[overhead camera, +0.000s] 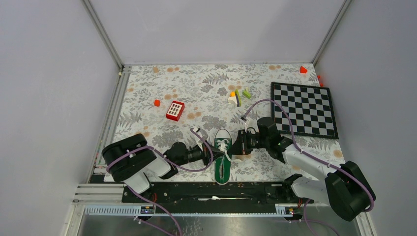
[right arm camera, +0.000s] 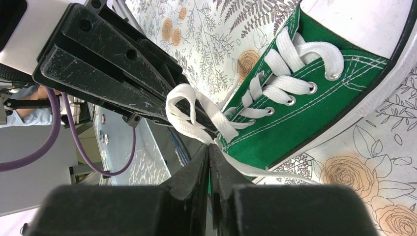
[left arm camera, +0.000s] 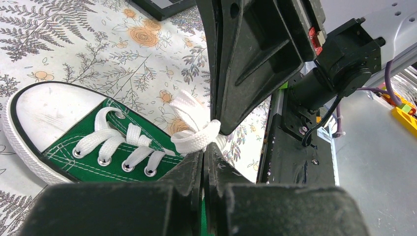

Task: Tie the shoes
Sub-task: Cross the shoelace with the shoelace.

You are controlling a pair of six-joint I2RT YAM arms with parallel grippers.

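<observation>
We look down on the whole table (overhead camera: 206, 81) from above; both wrist cameras sit very close, facing the sneaker (right arm camera: 334, 98) from opposite sides.

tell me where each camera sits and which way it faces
Top external: fixed above and behind, looking down on the table and green sneaker; left arm and right arm show.
Left wrist: on the left arm, facing the white laces; left pincer below, right pincer opposite.
Right wrist: on the right arm, facing the same laces; own pincer below, left one opposite.
Shared: both wrist views show the laces and both pincers.
</observation>
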